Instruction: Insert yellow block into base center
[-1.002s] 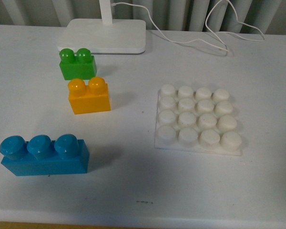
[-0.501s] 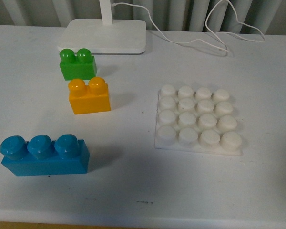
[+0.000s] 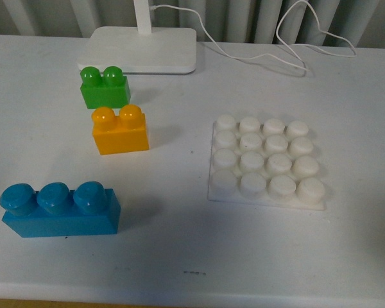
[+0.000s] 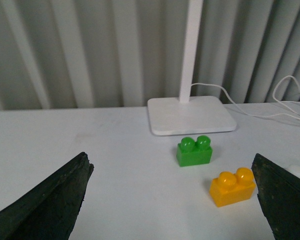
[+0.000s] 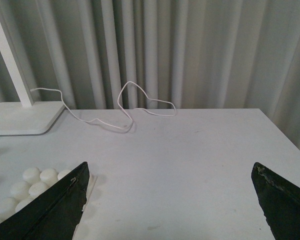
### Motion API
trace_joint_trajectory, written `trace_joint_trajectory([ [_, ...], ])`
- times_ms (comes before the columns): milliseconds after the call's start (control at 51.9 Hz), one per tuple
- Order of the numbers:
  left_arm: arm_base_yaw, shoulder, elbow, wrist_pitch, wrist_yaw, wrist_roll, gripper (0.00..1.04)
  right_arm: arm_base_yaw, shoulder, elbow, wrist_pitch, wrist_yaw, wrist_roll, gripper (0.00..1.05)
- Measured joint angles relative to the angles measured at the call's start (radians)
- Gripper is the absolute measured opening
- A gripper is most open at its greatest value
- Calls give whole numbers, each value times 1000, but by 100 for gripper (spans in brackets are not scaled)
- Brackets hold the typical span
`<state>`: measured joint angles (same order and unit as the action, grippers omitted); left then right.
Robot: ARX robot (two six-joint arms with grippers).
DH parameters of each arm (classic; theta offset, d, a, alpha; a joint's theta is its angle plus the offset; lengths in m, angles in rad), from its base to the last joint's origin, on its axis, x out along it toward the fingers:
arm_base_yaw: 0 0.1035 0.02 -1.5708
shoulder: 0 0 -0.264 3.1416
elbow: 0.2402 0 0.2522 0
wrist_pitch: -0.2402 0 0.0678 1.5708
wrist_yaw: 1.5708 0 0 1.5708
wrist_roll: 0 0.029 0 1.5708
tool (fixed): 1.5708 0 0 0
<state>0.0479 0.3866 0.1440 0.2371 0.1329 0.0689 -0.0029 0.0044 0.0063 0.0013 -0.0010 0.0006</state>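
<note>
Yellow block [image 3: 120, 130] fully visible; right pincer [image 5: 170, 172] hides part of base [image 5: 37, 189]

Toy bricks numbered three: one yellow block [image 3: 120, 130] with two studs, one green brick [image 3: 104, 87] with two studs, and one blue brick [image 3: 59, 210] with three studs. There was one base [image 3: 265, 163], which bore sixteen studs, four by four. There was one lamp stand [image 3: 141, 48], one white cable [image 5: 130, 82] and one worktop [image 3: 179, 244].
</note>
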Motion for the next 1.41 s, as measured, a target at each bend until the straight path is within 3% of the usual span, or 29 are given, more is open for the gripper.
trace_joint_trajectory([
  [77, 47, 184, 92, 35, 162, 100, 98, 0, 0, 0, 0, 0, 0, 95],
  [193, 47, 428, 244, -62, 356, 300, 98, 0, 0, 0, 0, 0, 0, 95],
  [347, 13, 639, 438, -227, 442, 537, 98, 0, 0, 0, 0, 0, 0, 95],
  [424, -20, 748, 578, -381, 479, 684, 98, 0, 0, 0, 0, 0, 0, 95],
  [617, -75, 972, 874, -781, 419, 1042, 98, 0, 0, 0, 0, 0, 0, 95],
  [829, -137, 1111, 1039, -968, 333, 1215, 98, 0, 0, 0, 0, 0, 0, 95],
  [1060, -170, 1219, 1094, -945, 257, 1256, 98, 0, 0, 0, 0, 0, 0, 95],
  [1407, -206, 1322, 1075, -798, 248, 1254, 98, 0, 0, 0, 0, 0, 0, 95],
])
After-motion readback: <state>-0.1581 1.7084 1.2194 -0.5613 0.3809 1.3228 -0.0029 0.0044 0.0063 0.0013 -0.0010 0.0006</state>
